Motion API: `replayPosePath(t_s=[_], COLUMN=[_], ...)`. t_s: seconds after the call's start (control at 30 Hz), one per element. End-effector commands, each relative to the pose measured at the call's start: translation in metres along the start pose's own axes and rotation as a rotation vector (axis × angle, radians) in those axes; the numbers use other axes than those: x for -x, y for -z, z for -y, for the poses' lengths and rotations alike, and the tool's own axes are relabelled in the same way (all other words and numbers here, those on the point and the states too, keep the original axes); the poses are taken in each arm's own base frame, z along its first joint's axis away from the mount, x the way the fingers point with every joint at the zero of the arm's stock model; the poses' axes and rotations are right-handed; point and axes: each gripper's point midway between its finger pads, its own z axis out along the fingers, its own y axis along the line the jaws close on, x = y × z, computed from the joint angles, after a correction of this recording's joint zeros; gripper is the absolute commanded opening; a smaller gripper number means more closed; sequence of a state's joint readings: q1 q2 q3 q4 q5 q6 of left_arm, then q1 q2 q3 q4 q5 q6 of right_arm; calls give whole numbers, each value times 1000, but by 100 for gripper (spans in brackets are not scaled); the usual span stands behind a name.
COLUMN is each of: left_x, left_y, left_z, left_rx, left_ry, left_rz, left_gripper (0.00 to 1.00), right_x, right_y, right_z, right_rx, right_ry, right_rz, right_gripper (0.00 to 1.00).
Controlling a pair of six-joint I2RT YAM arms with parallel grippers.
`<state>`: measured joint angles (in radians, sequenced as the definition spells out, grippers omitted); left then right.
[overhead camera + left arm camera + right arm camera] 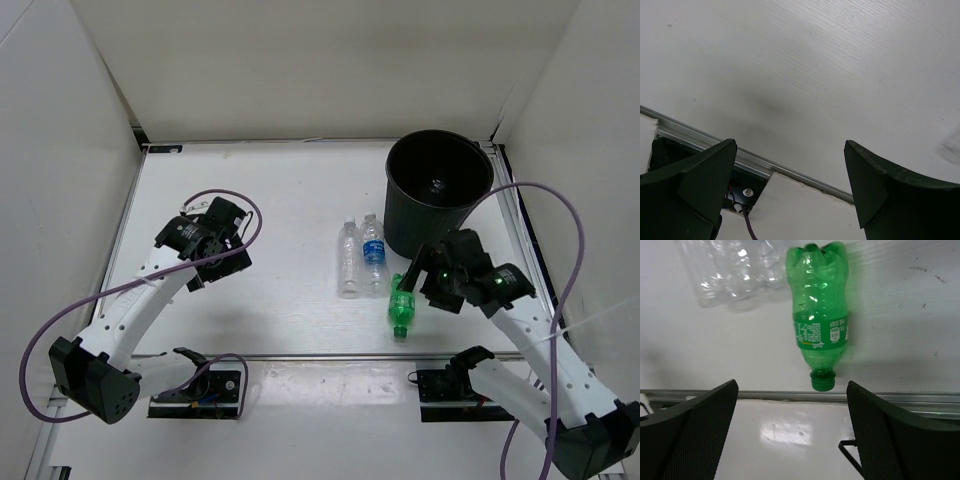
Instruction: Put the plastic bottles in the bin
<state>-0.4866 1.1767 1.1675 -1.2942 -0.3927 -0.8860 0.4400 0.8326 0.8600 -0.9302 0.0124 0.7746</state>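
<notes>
A green bottle [401, 305] lies on the white table with its cap toward the near edge; in the right wrist view the green bottle [820, 315] lies just ahead of the fingers. My right gripper [425, 290] is open and empty, hovering just right of it; the right gripper [792, 430] shows wide-open jaws. A plain clear bottle [348, 258] and a blue-labelled bottle [373, 252] lie side by side left of the black bin [402, 215]. A clear bottle [730, 270] shows at the upper left. My left gripper [215, 272] is open and empty, far to the left, seen also as [790, 185]. A fourth bottle is not seen.
A metal rail [330, 357] crosses the table's near edge, also in the right wrist view [765, 395] and left wrist view [805, 175]. White walls enclose the table. Purple cables loop from both arms. A small pale glint sits inside the bin.
</notes>
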Motion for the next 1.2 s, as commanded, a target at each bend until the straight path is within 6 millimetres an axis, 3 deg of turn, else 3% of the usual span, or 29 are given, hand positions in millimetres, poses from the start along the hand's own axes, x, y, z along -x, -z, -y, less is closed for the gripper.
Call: replayPosePath(t_s=[0.0, 0.2, 0.37, 0.6, 0.77, 0.9, 0.97, 1.0, 1.13, 1.17], left_x=[5, 4, 2, -5, -14, -18, -15, -15, -12, -13], left_y=[-1, -4, -4, -5, -10, -13, -11, -11, -11, -13], left_z=[-1, 0, -2, -10, -15, -17, -15, -15, -12, -11], left_rx=[-1, 12, 18, 27, 36, 50, 44, 44, 37, 44], left_ry=[-12, -29, -32, -17, -15, -22, -19, -19, -15, -19], left_rz=[35, 24, 19, 12, -7, -19, -14, -14, -8, -14], left_gripper=[100, 100, 100, 100, 100, 100, 100, 100, 100, 100], right_x=[6, 1, -17, -51, -56, -58, -47, -50, -23, -5], right_y=[-15, -58, -86, -97, -96, -84, -70, -58, -5, 23], right_z=[-13, 4, 22, 58, 65, 67, 54, 54, 21, 1], right_rx=[62, -92, -193, -294, -308, -322, -282, -290, -161, -80], right_ry=[58, 101, 77, 29, 20, -4, -6, -6, -33, -48], right_rz=[48, -15, -104, -189, -186, -193, -158, -169, -56, 12], right_gripper=[92, 92, 92, 92, 79, 55, 49, 45, 35, 34])
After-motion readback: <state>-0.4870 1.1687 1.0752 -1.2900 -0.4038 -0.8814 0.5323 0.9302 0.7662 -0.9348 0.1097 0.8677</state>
